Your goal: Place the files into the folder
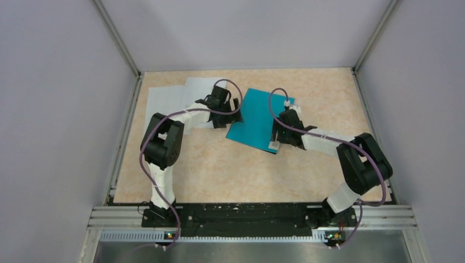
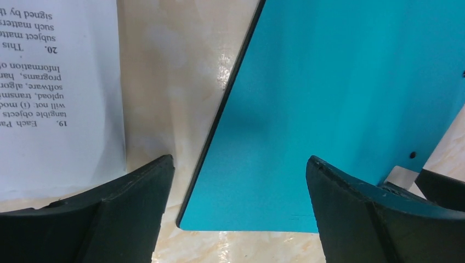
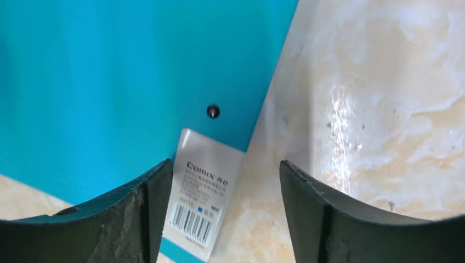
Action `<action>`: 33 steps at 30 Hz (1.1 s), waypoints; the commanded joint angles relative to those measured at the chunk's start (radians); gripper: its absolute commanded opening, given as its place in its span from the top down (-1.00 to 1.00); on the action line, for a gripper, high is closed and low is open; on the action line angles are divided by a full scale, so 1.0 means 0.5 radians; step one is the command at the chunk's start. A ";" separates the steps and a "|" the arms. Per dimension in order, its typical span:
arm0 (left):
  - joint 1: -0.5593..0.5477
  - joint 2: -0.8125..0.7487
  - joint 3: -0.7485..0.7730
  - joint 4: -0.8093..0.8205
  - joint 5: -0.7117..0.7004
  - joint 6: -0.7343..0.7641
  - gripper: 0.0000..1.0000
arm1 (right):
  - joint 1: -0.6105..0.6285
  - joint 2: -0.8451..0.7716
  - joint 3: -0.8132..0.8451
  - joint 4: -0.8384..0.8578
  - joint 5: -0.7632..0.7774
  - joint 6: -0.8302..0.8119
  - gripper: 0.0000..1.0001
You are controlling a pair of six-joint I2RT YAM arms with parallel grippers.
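The folder [image 1: 255, 119] lies shut and flat on the table, teal cover up, its white label [image 3: 202, 189] at the near right corner. The files [image 1: 174, 102], white sheets with black text, lie left of it, partly under the left arm. My left gripper [image 1: 228, 113] hovers open over the folder's left edge; in the left wrist view one folder [image 2: 340, 98] corner sits between the fingers [image 2: 137, 211], and a file sheet [image 2: 55, 93] lies to the left. My right gripper [image 3: 226, 164] is open at the folder's [image 3: 109, 82] right edge, with the label beside its left finger [image 3: 131, 219].
The beige marbled table [image 1: 230, 170] is enclosed by grey walls on the left, back and right, with metal posts [image 1: 118, 38] at the corners. A black and aluminium rail [image 1: 241, 216] carrying both arm bases runs along the near edge.
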 commanded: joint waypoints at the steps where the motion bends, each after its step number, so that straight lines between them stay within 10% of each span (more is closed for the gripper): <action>1: -0.034 0.046 0.089 0.049 0.128 0.074 -0.93 | 0.009 -0.094 -0.202 -0.307 -0.125 -0.007 -0.34; 21: -0.472 -0.817 -1.037 0.038 -0.097 -0.311 -0.88 | 0.398 -0.404 -0.363 -0.309 -0.326 0.281 -0.29; 33: -0.362 -1.064 -0.836 -0.334 -0.478 -0.072 -0.92 | 1.181 -0.879 -0.270 -0.784 0.611 0.253 -0.56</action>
